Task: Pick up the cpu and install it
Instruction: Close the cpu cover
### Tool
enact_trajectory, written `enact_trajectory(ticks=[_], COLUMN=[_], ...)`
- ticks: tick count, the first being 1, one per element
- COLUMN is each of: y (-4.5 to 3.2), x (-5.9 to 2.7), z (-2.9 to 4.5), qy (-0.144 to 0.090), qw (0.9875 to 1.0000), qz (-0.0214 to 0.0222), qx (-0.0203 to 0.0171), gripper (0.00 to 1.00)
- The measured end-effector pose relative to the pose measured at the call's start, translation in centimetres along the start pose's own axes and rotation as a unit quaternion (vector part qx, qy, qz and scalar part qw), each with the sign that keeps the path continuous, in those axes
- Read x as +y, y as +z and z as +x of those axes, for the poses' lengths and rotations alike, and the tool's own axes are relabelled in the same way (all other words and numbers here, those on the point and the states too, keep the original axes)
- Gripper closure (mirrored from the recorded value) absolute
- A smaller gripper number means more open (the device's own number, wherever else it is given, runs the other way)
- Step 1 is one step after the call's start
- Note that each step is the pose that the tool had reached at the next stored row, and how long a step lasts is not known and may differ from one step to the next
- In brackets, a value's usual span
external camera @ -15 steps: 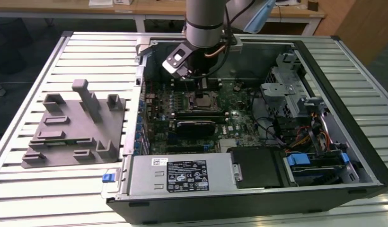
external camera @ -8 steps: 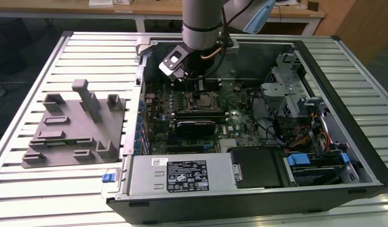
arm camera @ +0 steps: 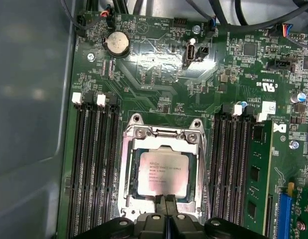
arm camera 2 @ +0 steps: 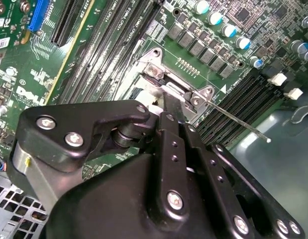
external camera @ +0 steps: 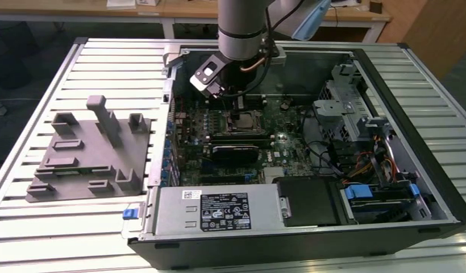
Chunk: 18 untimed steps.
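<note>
**A:** Where was the cpu point(arm camera: 161, 173) at this point?

**B:** Flat in the socket point(arm camera: 125, 164) on the motherboard point(arm camera: 158, 74), silver top up, square to the metal frame in the first wrist view. It wasn't on the grey fixture block point(external camera: 74, 170) beside the case point(external camera: 294, 247).

**A:** Gripper?

**B:** The gripper point(arm camera: 166, 200) was directly over the socket. Fingers were pressed together with only a hairline seam between them, tips at one edge of the cpu. They pinched nothing I could see. Whether they touched the chip, couldn't tell.

**A:** So pick and place were done?

**B:** My read is yes, pickup and drop-in both looked finished. Full seating couldn't be confirmed from these views.

**A:** What wasn't done?

**B:** Locking, I'd judge. In the second wrist view the thin lever rod point(arm camera 2: 238, 123) stuck out over the memory slots point(arm camera 2: 248, 97) and looked unlatched. Whether the load plate was down on the chip, couldn't tell.
</note>
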<state>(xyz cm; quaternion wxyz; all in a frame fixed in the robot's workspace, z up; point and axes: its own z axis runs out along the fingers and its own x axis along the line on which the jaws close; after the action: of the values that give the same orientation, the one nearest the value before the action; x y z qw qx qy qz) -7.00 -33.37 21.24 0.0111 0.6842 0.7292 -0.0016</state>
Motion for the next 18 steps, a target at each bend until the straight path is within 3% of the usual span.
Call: enact_trajectory(ticks=[8,18], y=[1.07,1.3], x=[-0.17,0.44], z=[0.01,-0.04], qy=[0.0,-0.002], qw=[1.0,1.0], qz=[0.0005,0.0005], qx=[0.0004,0.0004], gripper=[0.89,0.89])
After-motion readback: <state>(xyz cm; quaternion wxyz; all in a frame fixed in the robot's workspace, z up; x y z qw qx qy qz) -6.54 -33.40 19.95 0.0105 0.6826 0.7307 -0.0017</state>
